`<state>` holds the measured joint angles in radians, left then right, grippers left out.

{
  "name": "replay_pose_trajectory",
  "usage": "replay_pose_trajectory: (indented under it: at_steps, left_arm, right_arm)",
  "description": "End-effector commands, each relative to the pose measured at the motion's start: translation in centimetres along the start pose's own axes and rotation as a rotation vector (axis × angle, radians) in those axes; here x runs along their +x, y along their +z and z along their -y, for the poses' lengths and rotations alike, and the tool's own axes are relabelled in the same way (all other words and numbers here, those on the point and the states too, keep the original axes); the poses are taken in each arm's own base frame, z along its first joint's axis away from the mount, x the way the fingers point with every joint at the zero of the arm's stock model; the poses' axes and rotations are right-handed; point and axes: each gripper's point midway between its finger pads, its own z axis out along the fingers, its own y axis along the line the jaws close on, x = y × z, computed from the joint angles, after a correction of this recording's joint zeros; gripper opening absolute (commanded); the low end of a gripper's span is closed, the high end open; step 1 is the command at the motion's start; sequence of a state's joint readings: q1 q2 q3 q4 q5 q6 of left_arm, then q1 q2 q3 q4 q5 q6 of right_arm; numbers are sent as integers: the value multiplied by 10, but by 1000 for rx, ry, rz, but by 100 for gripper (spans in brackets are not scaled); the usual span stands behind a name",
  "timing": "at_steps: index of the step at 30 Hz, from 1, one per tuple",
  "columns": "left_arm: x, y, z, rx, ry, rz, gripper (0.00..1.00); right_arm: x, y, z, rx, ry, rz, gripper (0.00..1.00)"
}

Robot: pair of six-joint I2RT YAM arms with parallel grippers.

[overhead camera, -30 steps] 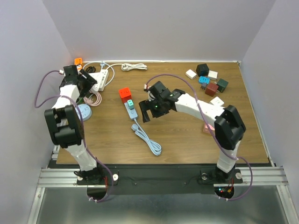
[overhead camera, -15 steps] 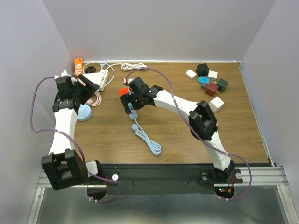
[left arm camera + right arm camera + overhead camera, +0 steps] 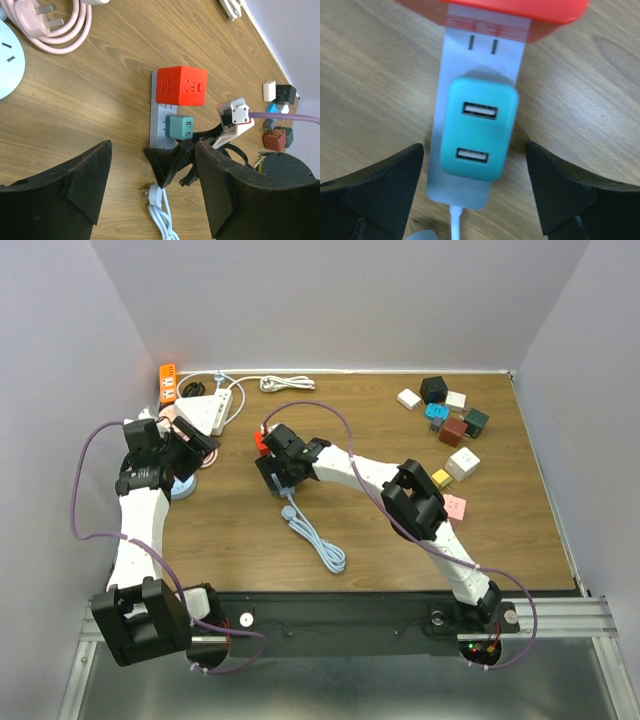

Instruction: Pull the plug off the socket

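- Since a second ago my right gripper [image 3: 474, 150] has swung across to the pale grey plastic power strip [image 3: 455, 60]. My left gripper [image 3: 152, 155] has drawn back nearer its base.
- The right jaws stand spread, and the teal two-port USB charger plug [image 3: 477, 131] sits in the strip between them, touching neither finger.
- Bare brown wooden tabletop [image 3: 370, 75] shows on either side of the plug, and the red cube adapter [image 3: 520, 7] sits just beyond the fingertips.
- The left jaws are spread, holding nothing.

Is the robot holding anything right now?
Nothing yet. The right gripper straddles the teal USB plug, jaws open, not touching; the left gripper is open and empty.
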<state>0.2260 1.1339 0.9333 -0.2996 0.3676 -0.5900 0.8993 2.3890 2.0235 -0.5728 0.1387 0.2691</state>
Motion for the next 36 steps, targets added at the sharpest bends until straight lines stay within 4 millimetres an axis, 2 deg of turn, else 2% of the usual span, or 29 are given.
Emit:
replay_pose_trajectory:
  at_steps: [1, 3, 4, 5, 6, 7, 8, 10, 11, 12, 13, 14, 16, 17, 18, 19, 21, 22, 23, 24, 25, 26, 27, 28, 29, 31, 32, 34, 36]
  left_arm:
    - [2, -8, 10, 55, 29, 0, 77]
    - [5, -8, 13, 78, 39, -10, 75]
    - [8, -8, 12, 82, 45, -22, 75]
    - [10, -8, 13, 90, 50, -32, 74]
    - [15, -8, 16, 113, 55, -51, 72]
    - [22, -8, 16, 134, 63, -77, 69]
    - [26, -8, 17, 146, 65, -91, 68]
    - [41, -6, 18, 168, 75, -128, 66]
    - [47, -5, 21, 189, 84, -138, 66]
    - [54, -5, 23, 200, 90, -155, 66]
    - [61, -4, 26, 212, 96, -167, 66]
    - [75, -2, 32, 238, 107, -194, 66]
    - [97, 2, 33, 250, 103, -237, 66]
    - [112, 2, 47, 291, 137, -259, 66]
    - [121, 3, 50, 297, 119, -275, 66]
    - [135, 7, 48, 292, 116, -305, 65]
    - [156, 7, 59, 330, 137, -337, 65]
    - [166, 12, 57, 328, 118, -355, 65]
    - [168, 14, 61, 344, 117, -345, 64]
    - [179, 14, 66, 360, 130, -368, 63]
    - [185, 18, 66, 361, 126, -377, 63]
    - [190, 20, 68, 361, 131, -386, 63]
    - [198, 19, 73, 373, 140, -405, 62]
    - [205, 23, 74, 371, 146, -422, 62]
    - [206, 25, 79, 380, 151, -421, 62]
    - [216, 30, 81, 373, 161, -446, 62]
    - [218, 32, 84, 379, 164, -447, 61]
    - [224, 39, 83, 366, 169, -462, 61]
    - [226, 43, 88, 371, 175, -464, 61]
  right_arm:
    - [-1, 6, -6, 16, 44, 14, 75]
    - [4, 7, -5, 13, 52, 4, 63]
    - [2, 1, -6, 10, 59, 8, 47]
    - [2, -1, -3, 20, 69, 9, 38]
    - [12, -2, 2, 38, 69, -10, 29]
    - [6, -11, 5, 56, 82, 13, 8]
    - [9, -16, 9, 70, 85, 12, 0]
    - [30, -20, 19, 104, 90, -23, 0]
    - [23, -34, 20, 103, 98, 4, 0]
    - [29, -37, 25, 116, 110, -3, 1]
    - [52, -38, 32, 142, 128, -43, 0]
    - [58, -42, 34, 145, 141, -44, 0]
    - [84, -55, 40, 149, 186, -79, 1]
    - [94, -57, 42, 150, 202, -92, 0]
    - [100, -62, 44, 151, 218, -96, 0]
    - [116, -70, 49, 164, 255, -114, 0]
    - [126, -79, 48, 149, 286, -126, 0]
    - [133, -83, 48, 149, 323, -135, 0]
    - [143, -92, 49, 141, 344, -146, 0]
    - [150, -96, 50, 142, 361, -157, 0]
    - [149, -104, 49, 127, 397, -145, 0]
    - [163, -105, 52, 138, 405, -168, 0]
    - [164, -108, 51, 130, 416, -165, 0]
    - [166, -110, 51, 127, 425, -164, 1]
    - [165, -114, 51, 118, 427, -155, 24]
    - [160, -117, 51, 108, 418, -138, 41]
    - [154, -119, 50, 98, 413, -126, 59]
    - [139, -125, 45, 71, 406, -91, 73]
    - [131, -130, 39, 41, 395, -80, 91]
